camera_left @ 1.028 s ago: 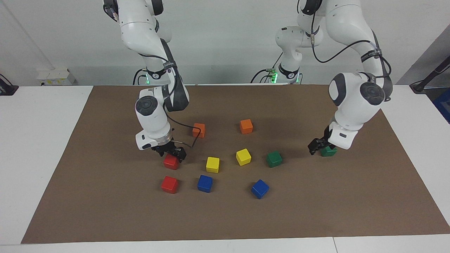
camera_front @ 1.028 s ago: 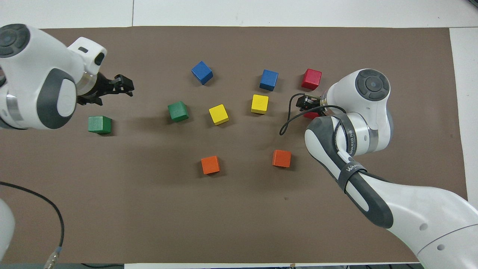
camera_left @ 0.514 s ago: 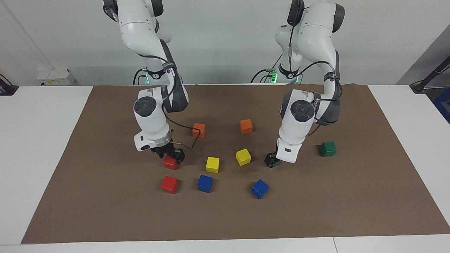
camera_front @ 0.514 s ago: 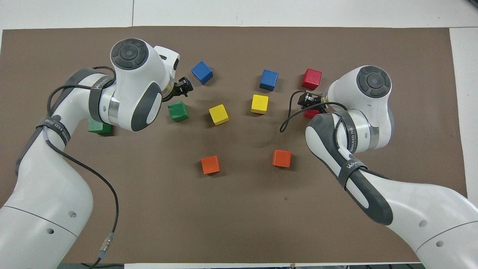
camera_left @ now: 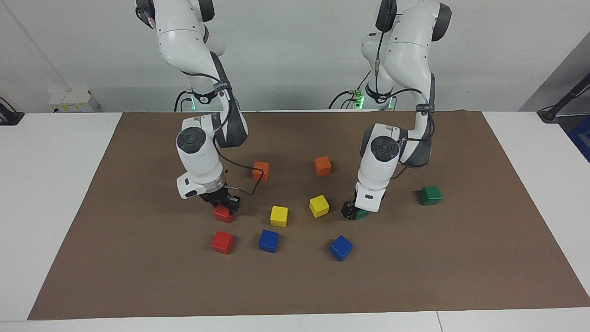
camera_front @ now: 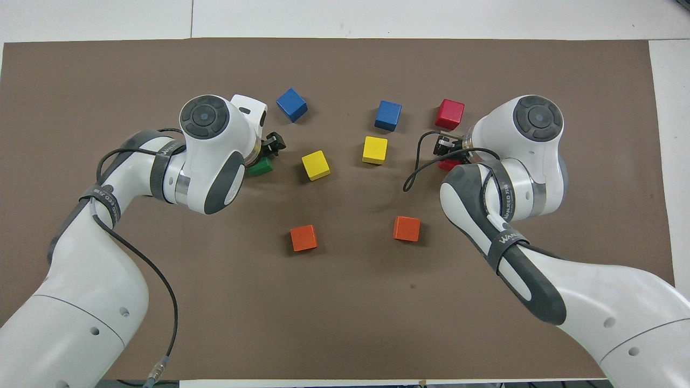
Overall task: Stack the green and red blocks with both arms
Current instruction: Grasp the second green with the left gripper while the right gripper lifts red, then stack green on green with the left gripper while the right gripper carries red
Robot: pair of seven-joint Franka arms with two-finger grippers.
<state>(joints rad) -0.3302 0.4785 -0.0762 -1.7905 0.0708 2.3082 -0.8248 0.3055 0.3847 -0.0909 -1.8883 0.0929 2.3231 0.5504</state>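
My right gripper (camera_left: 226, 203) is down over a red block (camera_left: 223, 213), which is partly covered in the overhead view (camera_front: 447, 164). The second red block (camera_left: 222, 242) lies free, farther from the robots. My left gripper (camera_left: 352, 211) is down at a green block (camera_left: 362, 214) beside a yellow cube; in the overhead view only that block's corner (camera_front: 261, 167) shows under the wrist. The second green block (camera_left: 430, 195) lies free toward the left arm's end and is hidden under the left arm in the overhead view.
Two yellow cubes (camera_left: 279, 216) (camera_left: 319, 205) lie between the grippers. Two blue cubes (camera_left: 268, 240) (camera_left: 340, 247) lie farther from the robots, two orange cubes (camera_left: 260, 170) (camera_left: 322, 165) nearer. All sit on a brown mat (camera_left: 138, 276) on the white table.
The left arm swung from the green block at its end of the table to the green block beside the yellow cube and came down on it. The right gripper sank slightly onto the red block.
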